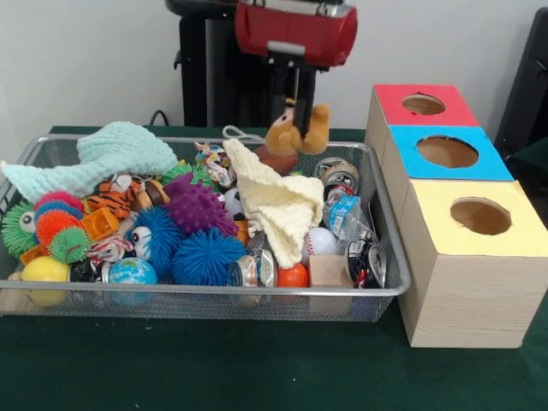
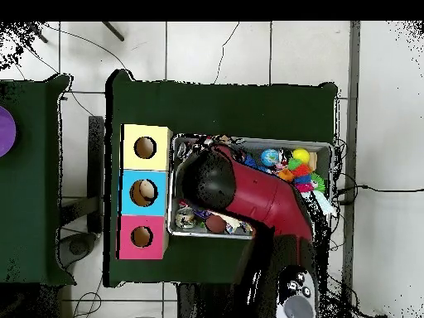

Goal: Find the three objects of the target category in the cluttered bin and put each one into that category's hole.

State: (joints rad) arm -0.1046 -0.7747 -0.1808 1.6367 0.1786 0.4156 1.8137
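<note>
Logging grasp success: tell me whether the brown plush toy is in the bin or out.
Out: the brown plush toy hangs from the gripper, above the wire bin.

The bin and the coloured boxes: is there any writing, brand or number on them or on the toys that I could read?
None can be read.
The crinkled packet in the wire bin carries print, too blurred to read.
The cans show markings, too small to read.
The red box, blue box and yellow box are plain.
</note>
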